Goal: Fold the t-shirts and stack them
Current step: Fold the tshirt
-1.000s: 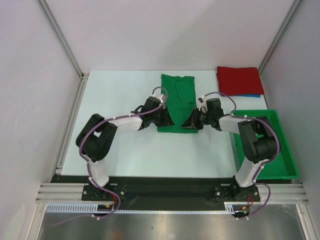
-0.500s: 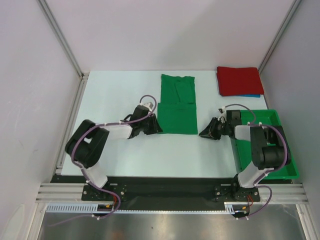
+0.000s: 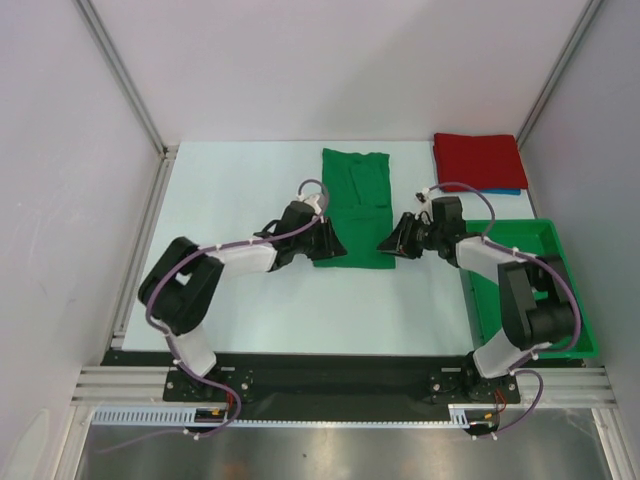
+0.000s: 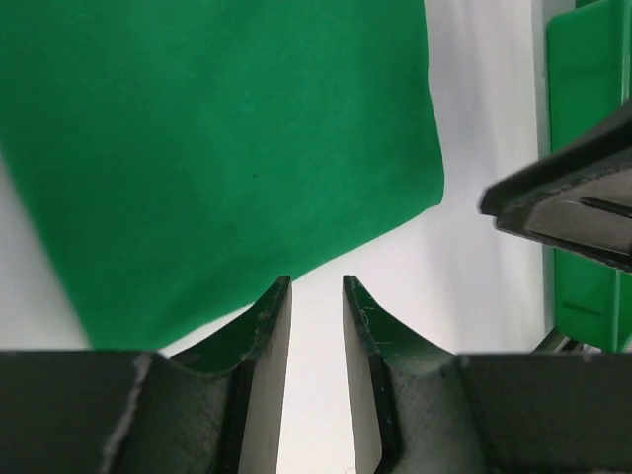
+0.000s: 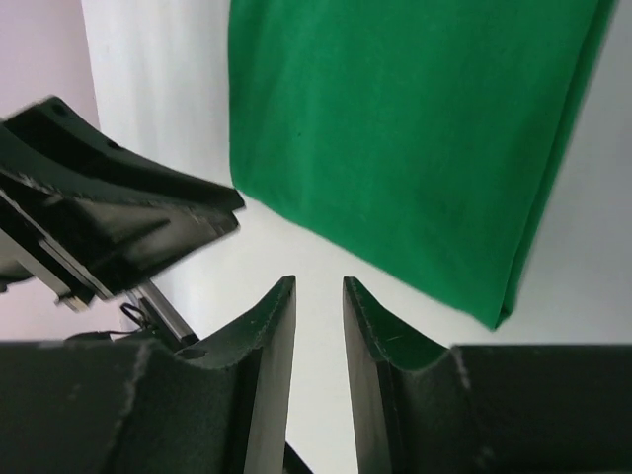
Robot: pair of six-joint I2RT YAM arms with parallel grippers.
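The green t-shirt (image 3: 355, 215) is being presented as a long strip at the middle of the tabletop (image 3: 240, 190), its long axis running from the arms' side toward the far wall and its near hem lying crosswise between the two hands. That hem is being flanked at both ends. The left hand (image 3: 335, 250) is being held low at the near-left corner and the right hand (image 3: 385, 245) low at the near-right corner, so each arm is being given the corner on its own side and neither is clearly the nearer. In the left wrist view the hem is being seen just ahead of the fingertips, with the cloth's edge meeting the tip of one finger (image 4: 269, 316). In the right wrist view the folded corner is being seen ahead and off to one side, apart from the fingers (image 5: 272, 326). Both hands are being kept narrow, with only a slim gap between the fingers and nothing held in it. It is being judged that the coming move depends on taking this near hem and carrying it along the long axis toward the collar end. The red t-shirt (image 3: 478, 160) is being kept folded at the far right corner, on top of the blue t-shirt (image 3: 505, 190), of which only an edge is being shown. In the green bin (image 3: 575, 320) at the right nothing is being seen, though part of it is being hidden by the right arm.
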